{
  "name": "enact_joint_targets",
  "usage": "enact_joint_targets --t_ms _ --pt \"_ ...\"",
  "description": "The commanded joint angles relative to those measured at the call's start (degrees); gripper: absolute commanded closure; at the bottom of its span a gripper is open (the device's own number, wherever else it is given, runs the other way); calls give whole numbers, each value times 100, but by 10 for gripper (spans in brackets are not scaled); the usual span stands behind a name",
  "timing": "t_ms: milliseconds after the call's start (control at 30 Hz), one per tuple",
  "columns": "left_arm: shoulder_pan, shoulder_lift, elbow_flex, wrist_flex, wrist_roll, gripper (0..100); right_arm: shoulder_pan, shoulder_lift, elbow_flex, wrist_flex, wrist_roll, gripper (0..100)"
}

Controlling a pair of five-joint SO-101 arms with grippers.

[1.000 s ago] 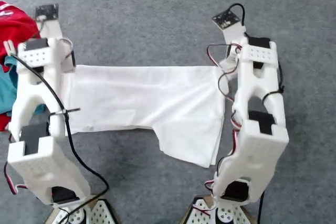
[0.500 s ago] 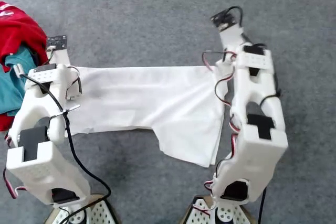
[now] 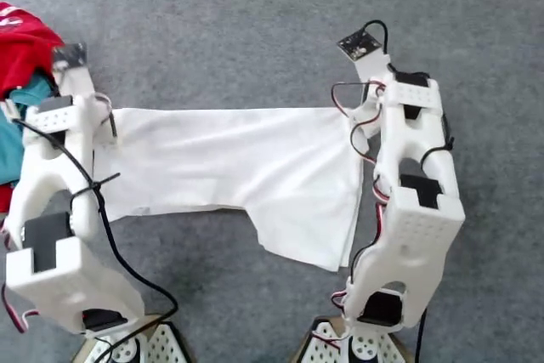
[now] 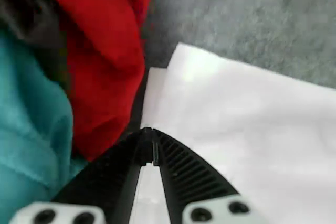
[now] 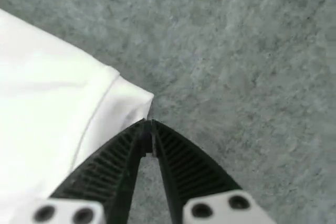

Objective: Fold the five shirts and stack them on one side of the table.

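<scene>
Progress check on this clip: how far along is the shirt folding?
Done: nothing stacked yet. In hand: the white shirt lies spread out, with the left gripper and right gripper closed at its far corners. Left: fold it, then the red shirt and teal shirt heaped beside it.

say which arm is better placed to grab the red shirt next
Left, probably: the left gripper is at the edge of the white shirt, beside the red shirt; the right gripper is at its far corner.

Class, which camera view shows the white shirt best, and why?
The high view: nearly the whole white shirt lies spread on the grey table. The left wrist view shows one corner of it beside a red shirt; the right wrist view shows another corner.
</scene>
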Motion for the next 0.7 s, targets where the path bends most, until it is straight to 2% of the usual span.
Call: enact_joint_targets --t_ms 0,133,233,400,500,600,667 --pt "-84 -782 -418 18 9 971 44 -760 -57 53 18 983" --pt "-66 -1433 -312 607 0 971 70 -1402 180 88 62 983" --pt "-40 -1960 242 721 -123 971 114 -1982 444 264 246 983" --pt "-40 -3253 1938 264 -387 970 44 -2932 954 1055 1002 981" --pt "48 -3789 3046 -185 -396 967 44 -3336 1393 1196 1116 981" --pt "576 -3824 3240 510 -510 970 44 -3591 2000 1345 1116 981" --pt "813 -3754 3292 659 -413 970 -18 -3688 2466 1389 1099 982"
